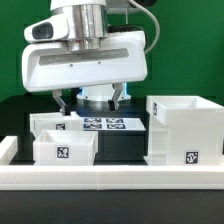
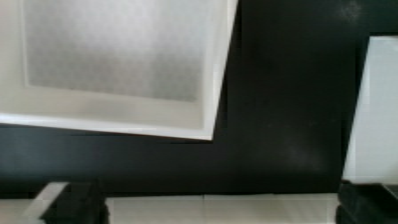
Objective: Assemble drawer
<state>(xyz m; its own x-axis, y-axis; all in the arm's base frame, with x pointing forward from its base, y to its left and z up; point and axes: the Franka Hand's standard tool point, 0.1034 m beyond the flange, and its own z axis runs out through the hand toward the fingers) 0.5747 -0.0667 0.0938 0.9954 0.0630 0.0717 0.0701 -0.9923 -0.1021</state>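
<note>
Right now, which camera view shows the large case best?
The exterior view. There the case stands almost whole at the exterior view's right, with its open top and one tag on its front. The wrist view shows only a blurred white strip at the picture's edge, probably one wall of it.

Toward the near edge of the black counter (image 1: 122, 146), on the exterior view's left, two small open-topped boxes: the front box (image 1: 65, 152) just behind the low white rail (image 1: 110, 178), the rear box (image 1: 45, 122) close behind it, contact unclear. Near the corner on the exterior view's right, the large case (image 1: 186, 128), upright, open at the top, tagged on its front. Between them, farther back, the marker board (image 1: 103, 125), lying flat. Well in front of that board, near the rail, the gripper (image 1: 92, 100), fingers spread wide, nothing between them.
</note>
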